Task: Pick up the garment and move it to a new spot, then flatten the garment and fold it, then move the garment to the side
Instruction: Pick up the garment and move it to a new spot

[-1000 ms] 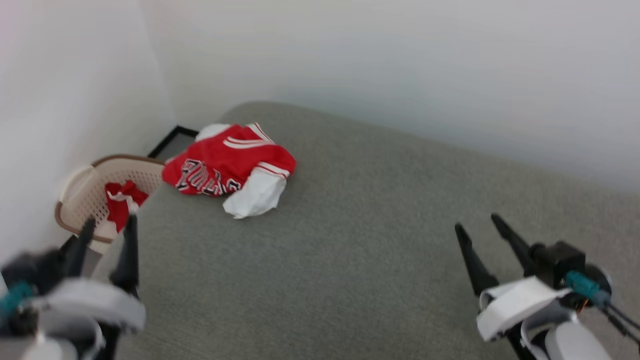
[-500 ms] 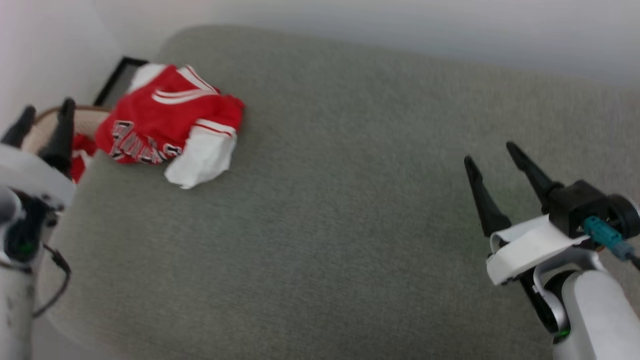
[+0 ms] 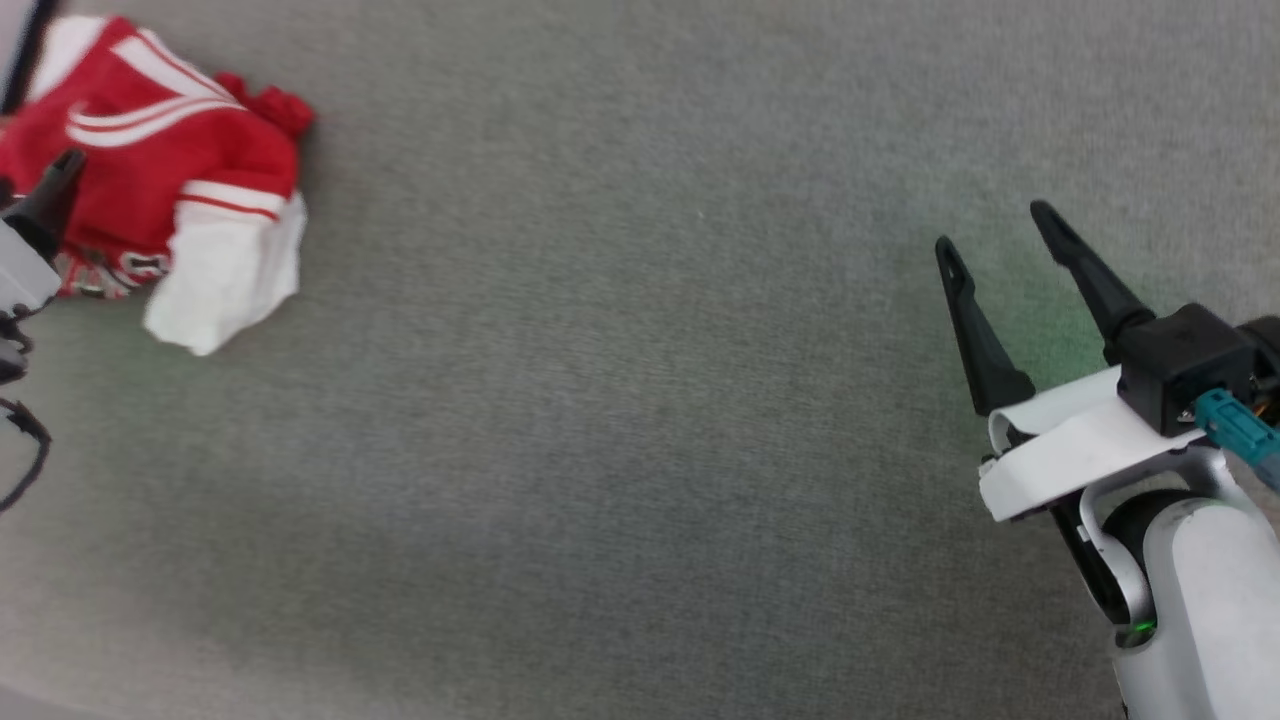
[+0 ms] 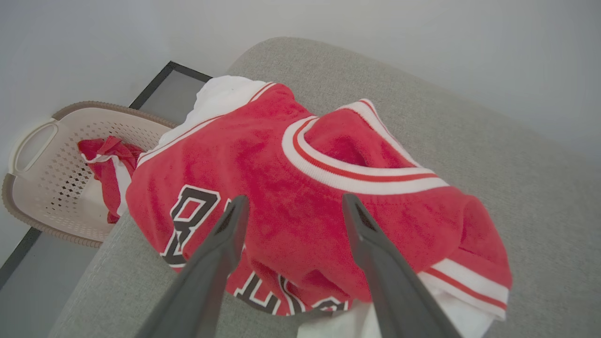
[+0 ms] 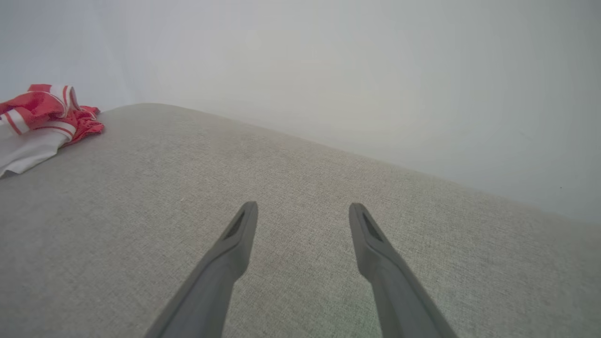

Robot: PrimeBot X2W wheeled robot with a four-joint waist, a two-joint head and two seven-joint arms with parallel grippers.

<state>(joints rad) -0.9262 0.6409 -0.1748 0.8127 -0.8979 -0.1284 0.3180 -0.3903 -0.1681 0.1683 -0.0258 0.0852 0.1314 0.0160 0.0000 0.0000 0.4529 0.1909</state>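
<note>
The garment, a crumpled red jersey shirt with white sleeves, striped trim and black lettering, lies near the far left corner of the grey fabric surface. My left gripper hovers open just over its red middle, nothing between the fingers. In the head view the garment is at the upper left, with one dark left finger in front of it. My right gripper stands open and empty far to the right over bare fabric. From the right wrist, the right gripper points across the surface, the garment far left.
A beige perforated laundry basket sits on the floor beyond the surface's left edge, with another red and white cloth inside. A pale wall runs behind the surface. The grey fabric between the two grippers is bare.
The head camera has tilted down and shifted, so the wall and basket left its picture. My left gripper has come from beside the basket to over the garment. Both grippers stay open.
</note>
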